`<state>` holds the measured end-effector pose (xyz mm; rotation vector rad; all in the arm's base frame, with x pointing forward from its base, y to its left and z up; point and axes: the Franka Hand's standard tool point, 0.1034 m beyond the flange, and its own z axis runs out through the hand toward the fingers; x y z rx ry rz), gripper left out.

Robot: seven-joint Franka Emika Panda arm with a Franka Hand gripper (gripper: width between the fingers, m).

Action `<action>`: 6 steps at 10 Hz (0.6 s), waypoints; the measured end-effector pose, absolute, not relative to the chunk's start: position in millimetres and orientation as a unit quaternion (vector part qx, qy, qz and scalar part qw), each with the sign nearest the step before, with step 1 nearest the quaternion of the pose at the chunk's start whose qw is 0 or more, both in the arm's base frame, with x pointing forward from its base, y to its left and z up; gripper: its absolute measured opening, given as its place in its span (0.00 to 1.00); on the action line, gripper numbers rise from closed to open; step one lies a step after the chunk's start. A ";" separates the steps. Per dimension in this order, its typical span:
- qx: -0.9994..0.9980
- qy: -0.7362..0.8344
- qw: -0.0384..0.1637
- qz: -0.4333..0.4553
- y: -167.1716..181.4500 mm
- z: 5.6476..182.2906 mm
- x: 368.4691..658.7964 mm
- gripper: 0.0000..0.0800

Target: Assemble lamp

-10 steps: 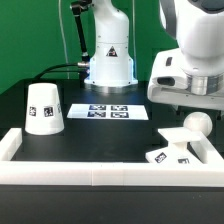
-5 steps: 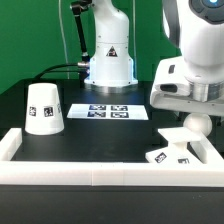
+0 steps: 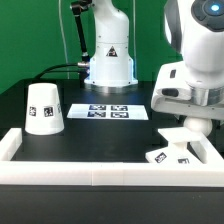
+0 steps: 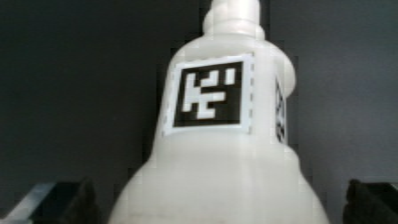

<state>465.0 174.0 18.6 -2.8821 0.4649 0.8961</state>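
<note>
The white bulb [image 4: 217, 120] fills the wrist view, its square tag facing the camera. My gripper [image 4: 210, 205] is open, with one dark finger [image 4: 45, 205] on each side of the bulb's wide part and a small gap on both sides. In the exterior view my gripper [image 3: 193, 122] is low over the bulb [image 3: 183, 135] at the exterior view's right and its ball top still shows below. The bulb rests by the flat tagged base [image 3: 167, 156]. The tapered shade [image 3: 45, 108] stands mouth-down at the exterior view's left.
The marker board [image 3: 110, 111] lies on the black table in the middle, before the arm's white pedestal [image 3: 108, 62]. A long white border frame [image 3: 100, 174] runs along the front and up both sides, close to the base.
My gripper has come down over the bulb, and its ball top, seen earlier, still shows below. The shade, base and marker board have not moved.
</note>
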 end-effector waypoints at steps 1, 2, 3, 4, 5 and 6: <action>-0.943 0.153 0.043 0.293 173.7 16.2 464.0 0.87; -0.942 0.153 0.043 0.294 173.4 14.0 463.2 0.87; -0.942 0.153 0.043 0.294 173.2 12.7 462.7 0.87; -0.942 0.153 0.043 0.295 173.2 12.1 462.5 0.87; -0.942 0.153 0.043 0.295 173.0 12.0 462.5 0.71; -0.942 0.154 0.043 0.295 172.7 12.0 462.6 0.72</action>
